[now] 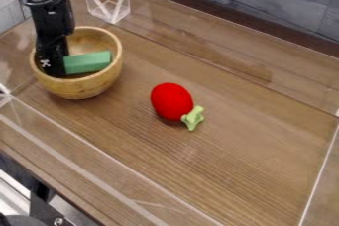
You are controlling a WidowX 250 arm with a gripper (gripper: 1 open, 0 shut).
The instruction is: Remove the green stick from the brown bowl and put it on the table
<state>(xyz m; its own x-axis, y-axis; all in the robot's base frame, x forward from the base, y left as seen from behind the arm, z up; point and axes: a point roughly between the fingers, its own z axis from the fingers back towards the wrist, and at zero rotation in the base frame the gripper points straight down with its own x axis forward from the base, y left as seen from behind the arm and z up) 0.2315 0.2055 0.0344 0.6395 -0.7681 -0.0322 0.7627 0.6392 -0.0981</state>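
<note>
Reaching straight down into the bowl, the end effector (pixel 51 60) is clenched on the left end of the green stick (pixel 87 61), its black fingers pinched nearly together around that narrow end. Gripping the block by one end rather than its middle makes sense here: the bowl's thick wall leaves little room for the fingers, and the left end lies closest to where the arm comes down. The stick itself sits inside the brown bowl (pixel 82 84), lying roughly flat and running from the fingers toward the right wall; whether its underside has left the bowl's floor cannot be told from this view.

The bowl stands at the far left of the surface (pixel 239 131), close to the clear wall on that side. The arm rises vertically above it, which keeps it clear of the rim and suits a lift straight up.

To the right and nearer, well apart from the bowl, lies a red toy (pixel 169 100) with a small pale-green leaf (pixel 195 119) pointing toward the near right. Plenty of bare wood lies between bowl and toy, so that stretch looks a sensible place to set the stick down. The grasp seems made; the lift and the placing are not yet done.
</note>
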